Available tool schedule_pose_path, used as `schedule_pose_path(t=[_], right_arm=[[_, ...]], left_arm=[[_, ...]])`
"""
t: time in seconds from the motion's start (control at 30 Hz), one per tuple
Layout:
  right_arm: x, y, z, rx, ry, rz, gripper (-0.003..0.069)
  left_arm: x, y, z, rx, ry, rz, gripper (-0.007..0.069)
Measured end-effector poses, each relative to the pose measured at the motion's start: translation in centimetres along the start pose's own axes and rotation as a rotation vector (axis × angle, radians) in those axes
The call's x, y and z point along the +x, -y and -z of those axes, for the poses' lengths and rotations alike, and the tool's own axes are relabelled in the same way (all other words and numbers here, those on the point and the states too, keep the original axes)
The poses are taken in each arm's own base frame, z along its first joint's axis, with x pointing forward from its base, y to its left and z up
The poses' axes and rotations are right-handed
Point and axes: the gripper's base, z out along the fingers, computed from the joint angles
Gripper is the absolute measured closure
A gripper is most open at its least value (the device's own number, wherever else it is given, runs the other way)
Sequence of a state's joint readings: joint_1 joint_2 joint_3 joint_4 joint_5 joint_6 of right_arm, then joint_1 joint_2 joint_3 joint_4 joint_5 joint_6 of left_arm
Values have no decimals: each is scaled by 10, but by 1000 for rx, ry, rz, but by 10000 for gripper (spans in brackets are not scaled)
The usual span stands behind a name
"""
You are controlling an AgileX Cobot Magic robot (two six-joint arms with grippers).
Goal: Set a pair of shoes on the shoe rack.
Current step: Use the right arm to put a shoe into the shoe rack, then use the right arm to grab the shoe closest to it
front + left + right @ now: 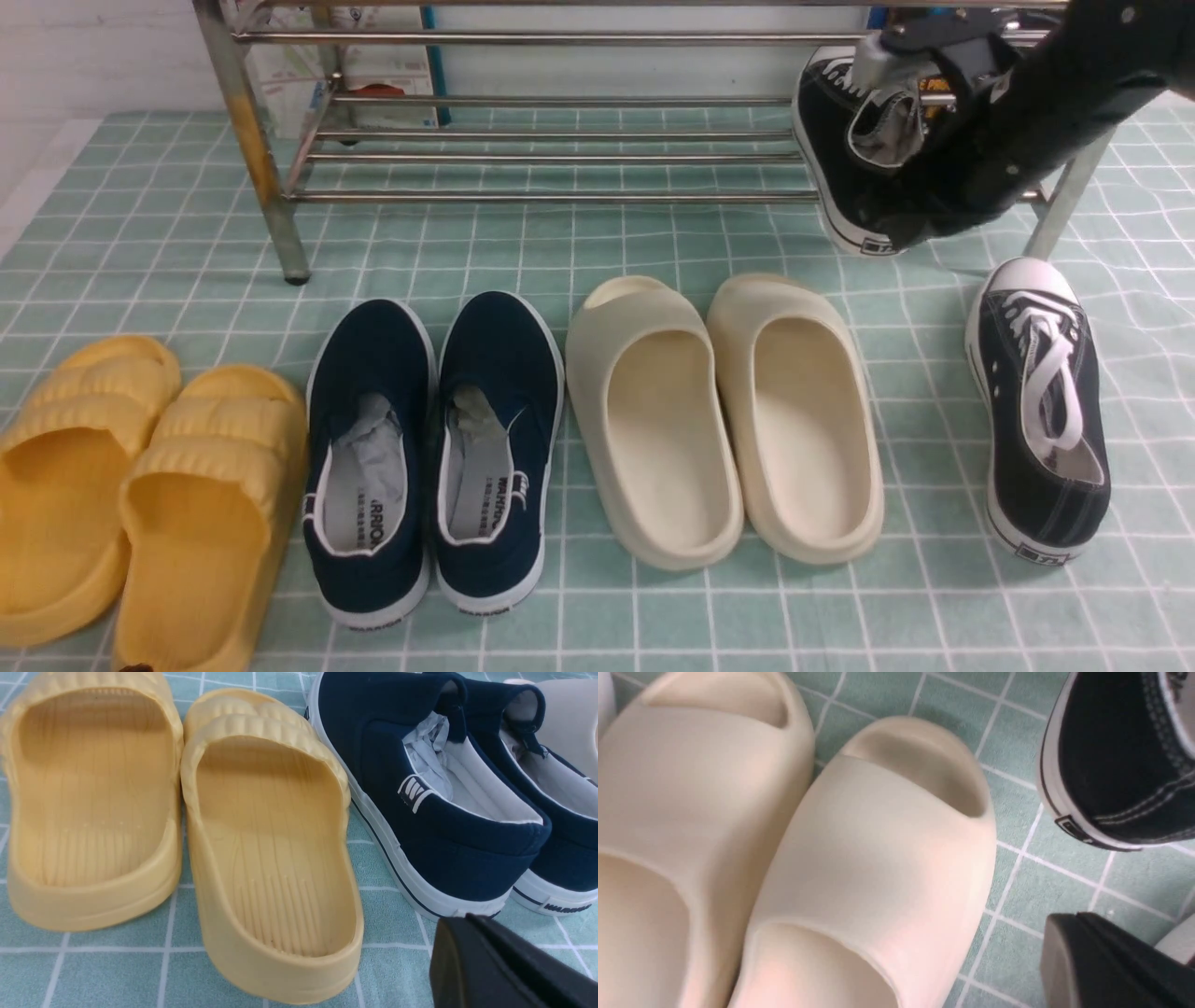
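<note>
One black sneaker [840, 159] lies tilted at the right end of the steel shoe rack [560, 196], toe up, with its labelled heel [1111, 765] hanging over the front bar. My right arm crosses in front of it and hides part of it. The right gripper [1069, 924] is shut and empty, low over the cloth beside that heel; in the front view its tip [910, 229] blends into the dark arm. The other black sneaker [1041, 411] stands on the cloth in front of the rack's right leg. The left gripper [460, 919] is shut and empty by the heels of the navy slip-ons.
On the green checked cloth stand yellow slides [140, 495], navy slip-ons [429, 448] and cream slides [719, 411] in a row. Boxes [373, 65] sit behind the rack. The rack's left leg [252, 140] has a yellowish stain.
</note>
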State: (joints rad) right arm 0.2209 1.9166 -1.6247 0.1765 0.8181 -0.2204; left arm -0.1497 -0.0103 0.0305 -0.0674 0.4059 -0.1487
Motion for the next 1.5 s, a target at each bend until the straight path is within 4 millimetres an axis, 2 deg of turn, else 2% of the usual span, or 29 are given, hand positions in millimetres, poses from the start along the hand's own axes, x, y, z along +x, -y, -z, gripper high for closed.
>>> schedule_pose_path(t=[0.03, 0.07, 0.1, 0.17, 0.3, 0.4, 0.6, 0.67, 0.73, 0.8, 0.83, 0.87, 0.93, 0.97, 1.03, 1.07, 1.2, 1.23, 1.27, 1.33, 1.37, 1.47, 1.5], right_arm=[[2, 2, -12, 9, -4, 0, 662], [2, 3, -14, 11, -4, 2, 662], [3, 7, -27, 37, 1, 20, 662], [2, 11, -36, 75, 23, 54, 662], [-2, 14, -38, 107, 67, 83, 662], [-11, 16, -37, 134, 169, 98, 661], [-14, 17, -38, 139, 200, 100, 659], [-13, 15, -33, 131, 184, 93, 659], [-12, 11, -13, 106, 150, 71, 657], [-11, 3, 27, 78, 137, 55, 653], [-11, 3, 27, 77, 137, 55, 653], [-9, -2, 61, 65, 136, 55, 648], [-1, -8, 94, 57, 146, 38, 639], [5, -10, 104, 52, 140, 24, 634], [15, -13, 112, 48, 125, 1, 627], [36, -16, 123, 47, 103, -33, 613], [83, -18, 110, 54, 5, -134, 589], [85, -18, 110, 56, 5, -139, 585], [104, -17, 97, 58, -43, -202, 564], [119, -17, 84, 65, -82, -256, 520], [120, -17, 83, 66, -84, -259, 515], [130, -13, 65, 96, -115, -275, 366], [130, -13, 65, 96, -116, -276, 366]], left_arm=[[0, 0, 0, 0, 0, 0, 619], [0, 0, 0, 0, 0, 0, 618], [0, 0, 0, 0, 0, 0, 617], [0, 0, 0, 0, 0, 0, 617], [0, 0, 0, 0, 0, 0, 613], [0, 0, 0, 0, 0, 0, 607], [0, 0, 0, 0, 0, 0, 603], [0, 0, 0, 0, 0, 0, 602], [0, 0, 0, 0, 0, 0, 599], [0, 0, 0, 0, 0, 0, 596], [0, 0, 0, 0, 0, 0, 596], [0, 0, 0, 0, 0, 0, 596], [0, 0, 0, 0, 0, 0, 593], [0, 0, 0, 0, 0, 0, 591], [0, 0, 0, 0, 0, 0, 588], [0, 0, 0, 0, 0, 0, 586], [0, 0, 0, 0, 0, 0, 582], [0, 0, 0, 0, 0, 0, 582], [0, 0, 0, 0, 0, 0, 579], [0, 0, 0, 0, 0, 0, 577], [0, 0, 0, 0, 0, 0, 576], [0, 0, 0, 0, 0, 0, 573], [0, 0, 0, 0, 0, 0, 573]])
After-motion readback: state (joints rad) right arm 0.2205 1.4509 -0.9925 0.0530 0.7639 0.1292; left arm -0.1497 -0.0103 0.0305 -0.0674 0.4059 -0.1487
